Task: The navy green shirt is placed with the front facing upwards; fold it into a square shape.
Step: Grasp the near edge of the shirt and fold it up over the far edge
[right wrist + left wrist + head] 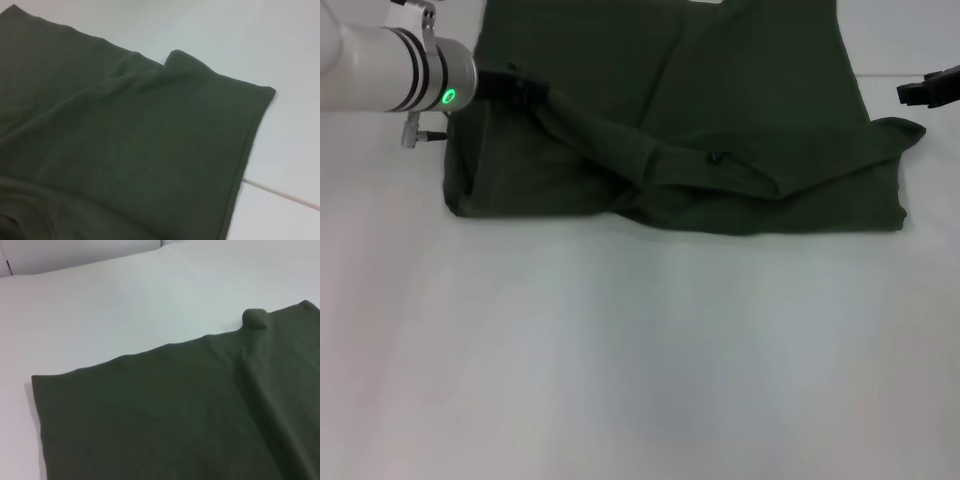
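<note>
Shirt point(720, 110) hem bunches where left gripper point(515, 85) releases it; right gripper point(920, 90), state unclear, hovers off-edge.

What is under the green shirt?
The navy green shirt lies on a white table, which shows all around it. Folded cloth covers whatever else might be beneath, so nothing more can be seen. The left gripper is at the shirt's left edge.

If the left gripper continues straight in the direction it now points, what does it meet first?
Most likely the navy green shirt. The left gripper already sits at the shirt's left edge, pointing toward the robot's right, by the raised diagonal fold. Whether it would clear that fold is unclear, since height is hard to judge.
</note>
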